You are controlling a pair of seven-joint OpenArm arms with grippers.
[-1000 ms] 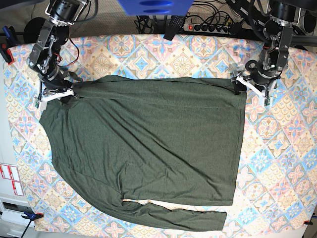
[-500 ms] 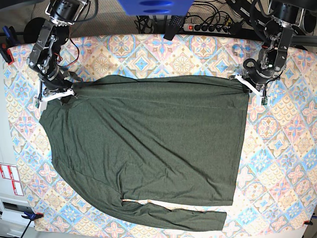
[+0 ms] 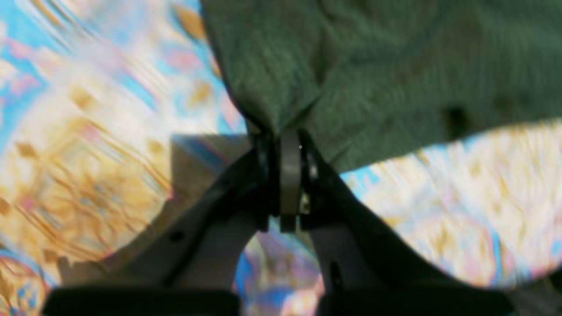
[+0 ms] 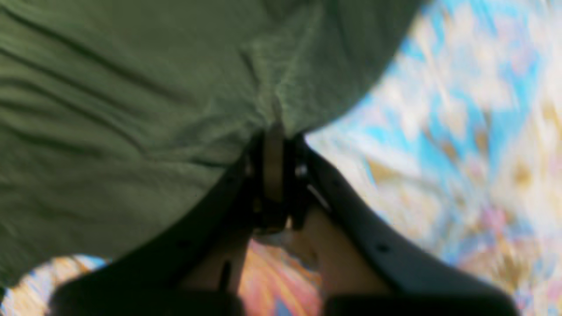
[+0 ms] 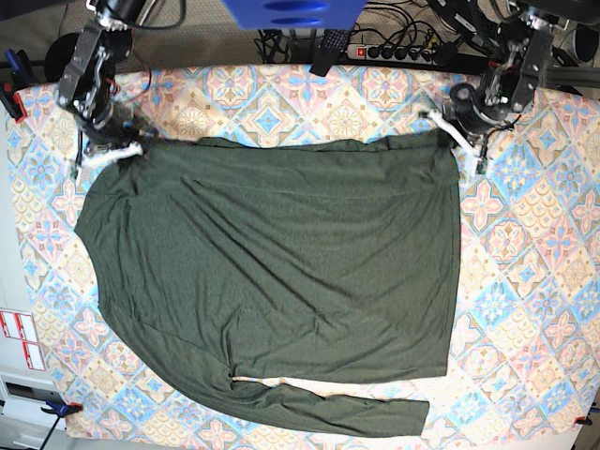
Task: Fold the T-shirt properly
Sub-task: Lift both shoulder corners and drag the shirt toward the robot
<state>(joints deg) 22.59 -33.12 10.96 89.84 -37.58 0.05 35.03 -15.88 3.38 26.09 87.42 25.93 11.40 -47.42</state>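
I have both pairs of jaws pinching the T-shirt (image 5: 272, 272), one at each far corner. My left gripper (image 5: 457, 134) is pressed together on the corner at the hem end, the knit bunching into a small peak right at the tips in the left wrist view. My right gripper (image 5: 108, 152) is pressed together on the corner at the shoulder end, fabric gathered into it in the same way.

The T-shirt lies spread nearly flat across the patterned worktop (image 5: 534, 281), its far edge strung between my two holds. One long sleeve (image 5: 328, 408) lies along the near edge, tucked partly under the body. I judge the task barely begun: no fold of the body shows, only the grasp for the first one. Left to do are bringing this far edge over the near one, tidying the sleeve and halving the bundle.

Beyond the far edge of the worktop sit a power strip (image 5: 394, 52) and loose cables, well apart from the cloth. Nothing lies on the T-shirt or in the fold's path; only the wrinkles across the body may carry into the fold.
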